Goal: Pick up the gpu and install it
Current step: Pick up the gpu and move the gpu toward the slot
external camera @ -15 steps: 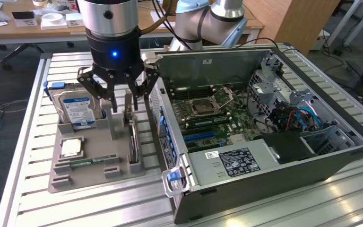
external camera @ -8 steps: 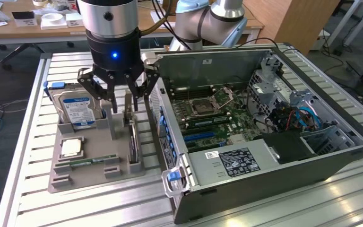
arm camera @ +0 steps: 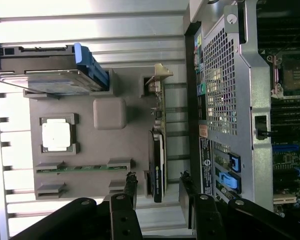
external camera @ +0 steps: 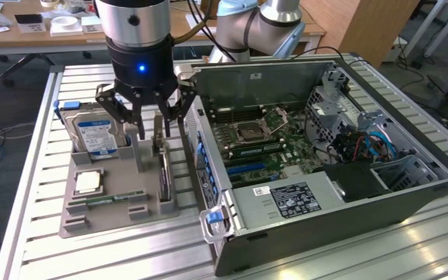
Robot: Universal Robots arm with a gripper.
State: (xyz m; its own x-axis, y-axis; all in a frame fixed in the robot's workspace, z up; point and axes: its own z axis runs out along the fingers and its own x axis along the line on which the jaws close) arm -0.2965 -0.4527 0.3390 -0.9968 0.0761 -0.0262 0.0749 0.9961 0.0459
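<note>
- Nearest, at the bottom of the exterior view, is the silver slatted aluminium worktop [external camera: 91, 256].
- On it, at the lower right, a black tower computer case [external camera: 349, 216] lies on its side with the side panel off. A grey power supply with a black label [external camera: 290, 201] is inside, and behind it is a green motherboard [external camera: 263, 140].
- At the lower left, just beside the case, is a flat grey plastic holder tray [external camera: 100, 219] [arm camera: 90, 150].
- In the near part of the tray lies a slim green memory stick [external camera: 107, 200] [arm camera: 82, 168]. Behind it is a square silver processor chip [external camera: 88, 182] [arm camera: 56, 135].
- The gpu [external camera: 164, 175] [arm camera: 158, 160], a thin dark green circuit card, stands on its edge in a slot along the side of the tray nearest the case. Its narrow silvery bracket [arm camera: 157, 75] is at the far end.
- Further back in the tray, a silver hard drive with a blue-white label [external camera: 95, 137] [arm camera: 55, 82] stands upright in a blue carrier.
- The black tool [external camera: 154, 133] [arm camera: 158, 180] hangs over the tray, above the gpu. Its jaws are open and hold nothing. In the wrist view the fingers [arm camera: 131, 192] stand on either side of the card's line, apart from it.
- Above the tool, the silver arm [external camera: 135, 23] rises out of the top of the frame.
- Farthest, at the upper left, is a second, wooden worktop [external camera: 21, 36] with small white boxes.
</note>
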